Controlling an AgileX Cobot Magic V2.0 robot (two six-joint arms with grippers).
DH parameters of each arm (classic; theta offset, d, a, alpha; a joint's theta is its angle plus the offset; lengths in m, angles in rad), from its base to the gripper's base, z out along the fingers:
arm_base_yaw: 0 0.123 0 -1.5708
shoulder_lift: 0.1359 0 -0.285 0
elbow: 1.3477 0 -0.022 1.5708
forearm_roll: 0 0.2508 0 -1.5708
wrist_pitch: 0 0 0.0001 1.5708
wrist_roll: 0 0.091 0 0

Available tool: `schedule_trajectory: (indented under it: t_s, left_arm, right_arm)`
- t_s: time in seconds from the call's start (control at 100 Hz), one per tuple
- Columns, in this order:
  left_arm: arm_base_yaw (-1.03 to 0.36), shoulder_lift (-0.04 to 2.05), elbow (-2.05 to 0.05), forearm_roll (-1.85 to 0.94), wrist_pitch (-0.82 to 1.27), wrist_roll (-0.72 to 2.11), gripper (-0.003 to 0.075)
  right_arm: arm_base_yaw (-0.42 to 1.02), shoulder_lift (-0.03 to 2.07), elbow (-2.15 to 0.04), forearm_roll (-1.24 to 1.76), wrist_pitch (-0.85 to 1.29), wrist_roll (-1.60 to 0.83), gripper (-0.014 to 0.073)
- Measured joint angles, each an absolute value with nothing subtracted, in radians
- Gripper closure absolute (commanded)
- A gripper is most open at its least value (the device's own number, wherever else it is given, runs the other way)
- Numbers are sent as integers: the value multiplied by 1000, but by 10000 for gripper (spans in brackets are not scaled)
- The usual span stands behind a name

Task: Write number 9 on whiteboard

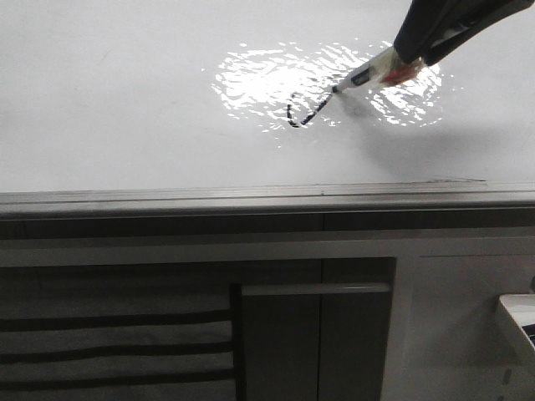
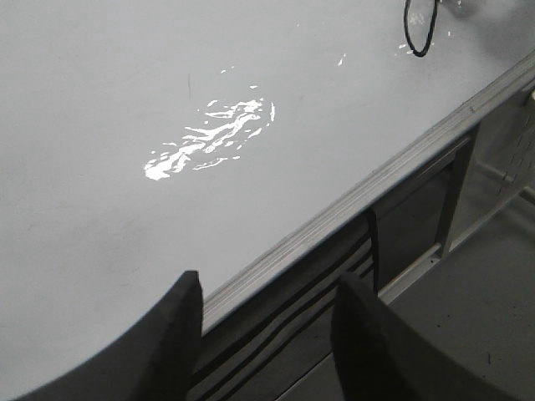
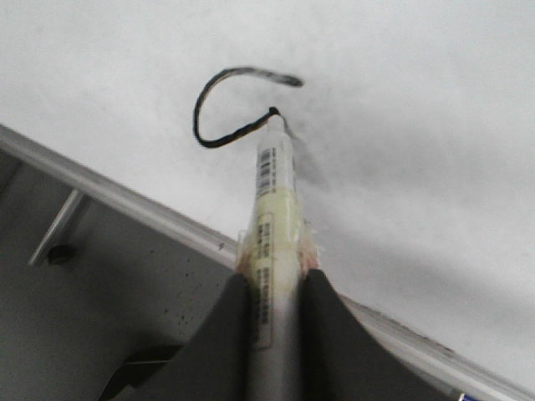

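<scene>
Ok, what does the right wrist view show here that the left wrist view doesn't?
Only the right wrist view shows the marker, clamped between the right gripper fingers, its tip touching the end of the black stroke.

Only the left wrist view shows the left gripper, open and holding nothing, hanging over the board's edge, plus a bright glare patch.

Both show the whiteboard, its grey metal rail, and the unfinished curved loop of the 9.
</scene>
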State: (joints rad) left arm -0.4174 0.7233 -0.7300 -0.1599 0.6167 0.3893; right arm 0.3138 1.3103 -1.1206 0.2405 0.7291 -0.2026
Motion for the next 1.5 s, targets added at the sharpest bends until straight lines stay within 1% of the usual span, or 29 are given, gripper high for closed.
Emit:
schedule_trajectory:
  t_s: [0.28, 0.5, 0.61, 0.7, 0.76, 0.83, 0.93, 1.04, 1.11, 1.21, 1.3, 1.5]
  left_arm:
    - [-417, 723, -730, -160, 617, 389, 387]
    - [-417, 723, -730, -172, 612, 389, 387]
    - [-417, 743, -730, -187, 610, 391, 387]
    - [-417, 779, -734, -241, 616, 456, 387]
    - [-427, 813, -754, -299, 636, 536, 387]
    - [-461, 865, -791, -361, 668, 649, 387]
    - [-544, 961, -857, -406, 707, 787, 387]
    - [-646, 1066, -930, -420, 713, 877, 387]
    - [-713, 1142, -973, -420, 706, 920, 387]
    - [-793, 1251, -1035, -426, 677, 947, 387]
    - [-840, 1339, -1094, -427, 658, 956, 386]
    - [-885, 1473, -1196, -427, 649, 965, 386]
  right_arm:
    - [315, 1306, -1128, 231, 756, -198, 640]
    - [379, 1322, -1023, 234, 798, -194, 640]
    - [386, 1324, -1014, 236, 804, -194, 640]
    - [399, 1309, -1036, 234, 814, -211, 640]
    - [411, 1290, -1065, 234, 843, -266, 640]
    - [435, 1263, -1101, 238, 915, -375, 640]
    - [473, 1229, -1132, 238, 1011, -550, 640]
    - [499, 1193, -1138, 239, 1051, -736, 640]
    - [509, 1178, -1138, 239, 1060, -807, 640]
    - [513, 1170, -1138, 239, 1061, -843, 640]
    - [513, 1170, -1138, 239, 1061, -850, 640]
    - [513, 1170, -1138, 239, 1061, -855, 640]
